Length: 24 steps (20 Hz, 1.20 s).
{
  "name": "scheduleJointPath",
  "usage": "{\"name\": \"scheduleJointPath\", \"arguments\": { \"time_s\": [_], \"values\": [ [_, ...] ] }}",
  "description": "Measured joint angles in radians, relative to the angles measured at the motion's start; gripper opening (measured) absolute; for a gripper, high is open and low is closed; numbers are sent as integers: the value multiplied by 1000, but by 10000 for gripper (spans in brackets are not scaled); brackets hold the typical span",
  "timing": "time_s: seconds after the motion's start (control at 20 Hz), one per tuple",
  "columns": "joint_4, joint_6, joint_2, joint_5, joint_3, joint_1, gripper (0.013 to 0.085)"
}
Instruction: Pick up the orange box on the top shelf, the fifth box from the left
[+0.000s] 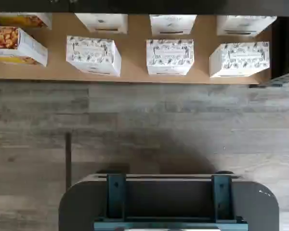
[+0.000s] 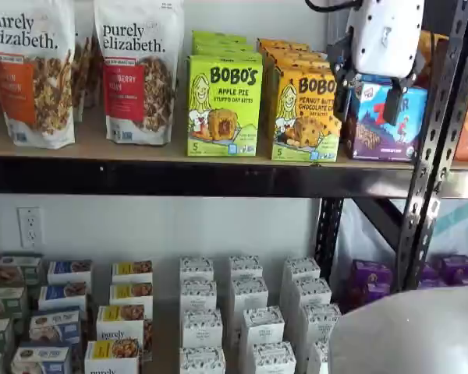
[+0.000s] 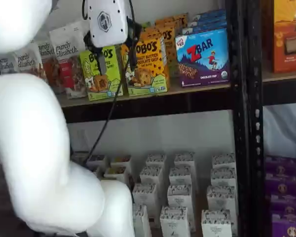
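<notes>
A: Claw [image 2: 368, 97] state first. White body up at top-shelf height, two black fingers hanging down with a plain gap between them, so wide, nothing in it. Same read in the other shelf view [image 3: 116, 60].

B: Why wide?
A: My guess: it is set to straddle a carton, and the boxes here are broad across the front.

B: Target?
A: orange box [image 2: 304, 113], Bobo's Peanut Butter Chocolate Chip, standing upright at the front edge of the top shelf [image 2: 164, 152]. More orange cartons are lined up behind it, so it is the front one of a row. Also visible here [image 3: 149, 66].

B: Claw on it?
A: No contact. In both shelf views the fingers overlap the boxes only because the arm is between camera and shelf. How far off, cannot tell.

B: Neighbours?
A: green Apple Pie box [image 2: 224, 105] just beside it on one side, ZBar box [image 2: 384, 125] near on the other. Tight spacing, so a finger could clip either one going in. That is the risk I would flag.

B: Wrist view?
A: Looks down at the floor and the lower level, small white boxes [image 1: 170, 57] in rows on a tan board. Dark mount with teal brackets at the edge, not the claw. Target is not in it.

B: Step?
A: Approach, judged. Pick not yet made.
</notes>
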Motion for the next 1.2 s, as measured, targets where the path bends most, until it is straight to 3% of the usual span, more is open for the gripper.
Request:
{"name": "scheduleJointPath", "arguments": {
  "time_s": [0.1, 0.2, 0.8, 1.05, 1.2],
  "values": [
    [-94, 45, -108, -193, 110, 67, 850],
    [-110, 55, -119, -223, 125, 78, 850],
    [-117, 72, -114, -222, 131, 95, 850],
    [-76, 52, -120, -277, 169, 66, 850],
    [-76, 56, -113, -330, 195, 68, 850]
  ]
}}
